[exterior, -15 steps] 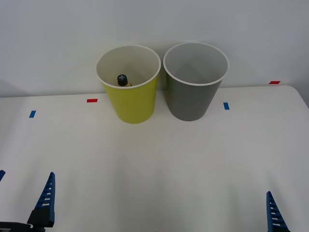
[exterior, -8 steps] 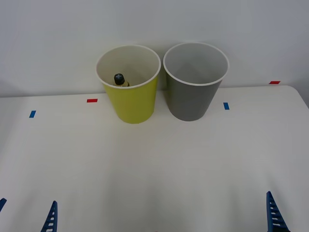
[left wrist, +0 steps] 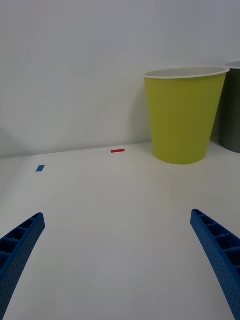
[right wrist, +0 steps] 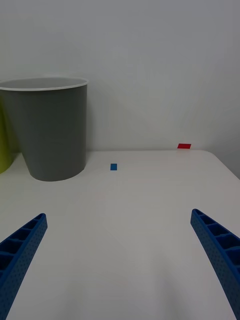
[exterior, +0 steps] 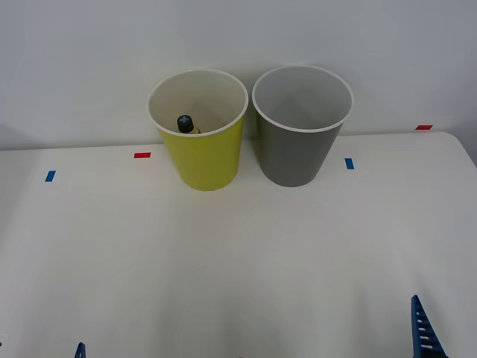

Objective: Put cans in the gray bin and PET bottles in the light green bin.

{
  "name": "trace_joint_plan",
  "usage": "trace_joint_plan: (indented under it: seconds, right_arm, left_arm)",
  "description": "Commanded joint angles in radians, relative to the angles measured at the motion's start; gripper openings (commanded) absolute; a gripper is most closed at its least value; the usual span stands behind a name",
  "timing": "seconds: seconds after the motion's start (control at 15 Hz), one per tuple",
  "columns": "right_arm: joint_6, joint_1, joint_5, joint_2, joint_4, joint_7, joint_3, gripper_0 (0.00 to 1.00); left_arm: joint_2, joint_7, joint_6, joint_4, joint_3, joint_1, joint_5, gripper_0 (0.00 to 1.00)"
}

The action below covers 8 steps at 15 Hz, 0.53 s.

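Observation:
The light green bin (exterior: 203,160) stands at the back of the table, with the gray bin (exterior: 295,153) close on its right. Inside the green bin leans the PET bottle (exterior: 185,124); its black cap and a bit of yellow label show, the rest is hidden by the bin wall. Cans are out of view. My left gripper (left wrist: 116,215) is open and holds nothing, well above the table's near left, facing the green bin (left wrist: 182,120). My right gripper (right wrist: 118,214) is open and holds nothing at the near right, facing the gray bin (right wrist: 52,132).
Small blue tape marks (exterior: 50,176) (exterior: 349,162) and red tape marks (exterior: 141,155) (exterior: 423,127) lie on the white table (exterior: 238,253). A plain wall rises right behind the bins. One blue fingertip (exterior: 422,328) pokes up at the near right edge, another (exterior: 79,350) at the near left.
My left gripper has pulled back toward the near edge, so its fingers have nearly left the front view. The bottle's cap shifted slightly inside the green bin. The right arm stayed still.

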Motion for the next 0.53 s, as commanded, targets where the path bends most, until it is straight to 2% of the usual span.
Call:
trace_joint_plan:
  seconds: [0.07,0.53]
  right_arm:
    - [0.000,0.000,0.000,0.000,0.000,0.000,0.000,1.00]
    - [0.000,0.000,0.000,0.000,0.000,0.000,0.000,1.00]
  left_arm:
    - [0.000,-0.001,-0.006,-0.001,-0.006,0.016,-0.005,1.00]
    - [0.000,-0.001,-0.006,-0.001,-0.006,0.016,-0.005,1.00]
